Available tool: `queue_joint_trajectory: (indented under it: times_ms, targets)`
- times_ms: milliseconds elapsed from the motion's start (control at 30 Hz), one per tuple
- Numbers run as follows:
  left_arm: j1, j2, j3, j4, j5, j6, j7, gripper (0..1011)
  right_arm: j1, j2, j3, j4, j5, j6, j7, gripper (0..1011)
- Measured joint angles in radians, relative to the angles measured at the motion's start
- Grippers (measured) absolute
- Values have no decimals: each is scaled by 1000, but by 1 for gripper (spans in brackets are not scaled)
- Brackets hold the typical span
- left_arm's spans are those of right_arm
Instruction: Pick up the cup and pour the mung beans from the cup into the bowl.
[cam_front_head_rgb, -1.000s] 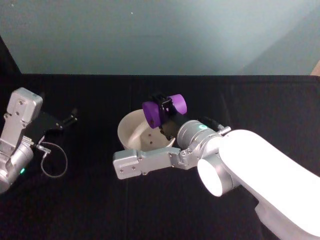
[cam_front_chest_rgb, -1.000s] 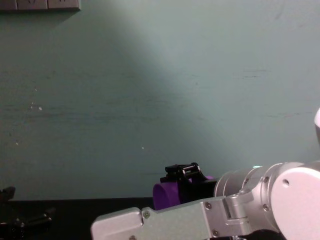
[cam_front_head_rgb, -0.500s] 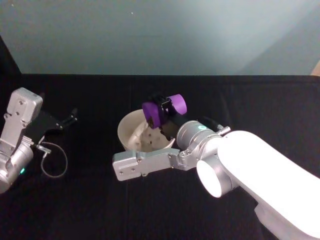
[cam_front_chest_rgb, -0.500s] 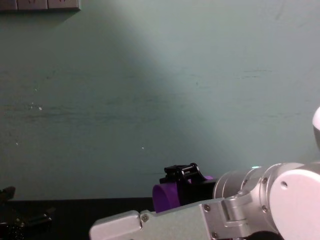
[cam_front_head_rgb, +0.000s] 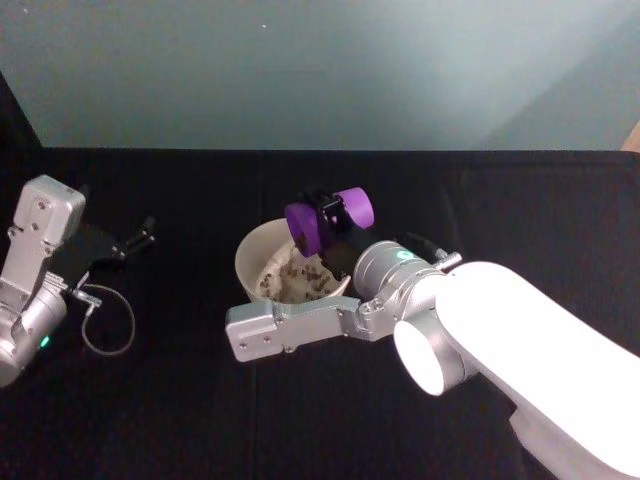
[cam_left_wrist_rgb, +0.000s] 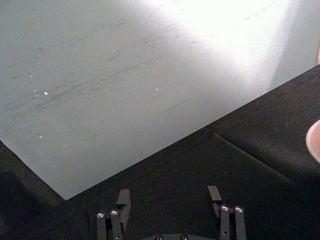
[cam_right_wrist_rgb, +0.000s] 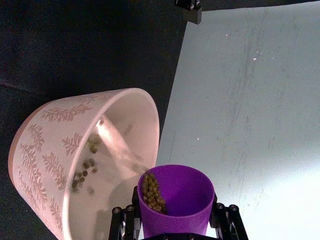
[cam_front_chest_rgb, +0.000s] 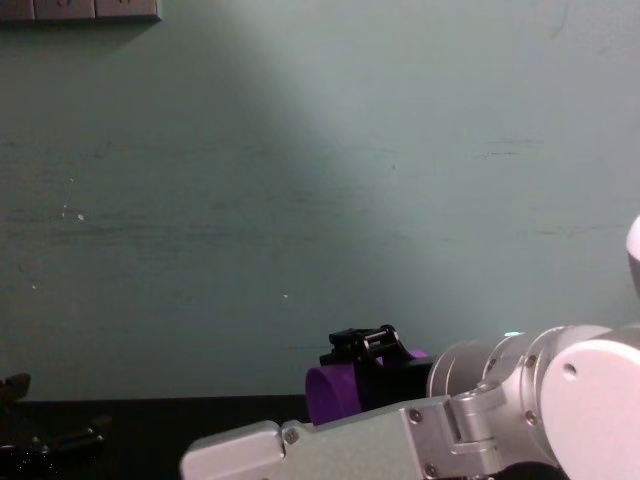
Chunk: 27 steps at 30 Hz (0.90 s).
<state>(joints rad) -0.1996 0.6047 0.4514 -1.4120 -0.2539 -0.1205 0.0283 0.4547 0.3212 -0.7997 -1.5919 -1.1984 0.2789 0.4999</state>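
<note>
From my head camera: my right pincer (cam_front_head_rgb: 330, 212) pinches the purple cup (cam_front_head_rgb: 303, 226) by its sides and holds it tipped nearly sideways, mouth toward my left, above the right part of the pale bowl (cam_front_head_rgb: 245, 262). The bowl stands near the middle of the black bench (cam_front_head_rgb: 200, 420), with mung beans (cam_front_head_rgb: 297, 280) piled in its bottom. My right forearm lies just beside the bowl's near wall. My left pincer (cam_front_head_rgb: 145, 236) sits idle far to the left. From my left wrist: that pincer's two fingers are spread, with nothing between them, over bare black cloth. From my right wrist: the cup's lip hangs close to the bowl's rim, a clump of beans sits at the lower lip, and loose beans dot the inside of the bowl. From my chest: the cup lies sideways in the black fingers behind my forearm. As I judge the risks, the lip is nearer the rim than the centre, so a quick further tilt could throw beans over the edge. The smooth, tapered cup might slide in my pinch. My forearm could nudge the bowl.
</note>
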Motion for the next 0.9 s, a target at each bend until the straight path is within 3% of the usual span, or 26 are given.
queue_joint_trajectory:
  times_ms: [900]
  targets:
    - [0,0,0,0,0,0,0,1000,2,2,-10,-3,-25,-3,3,735]
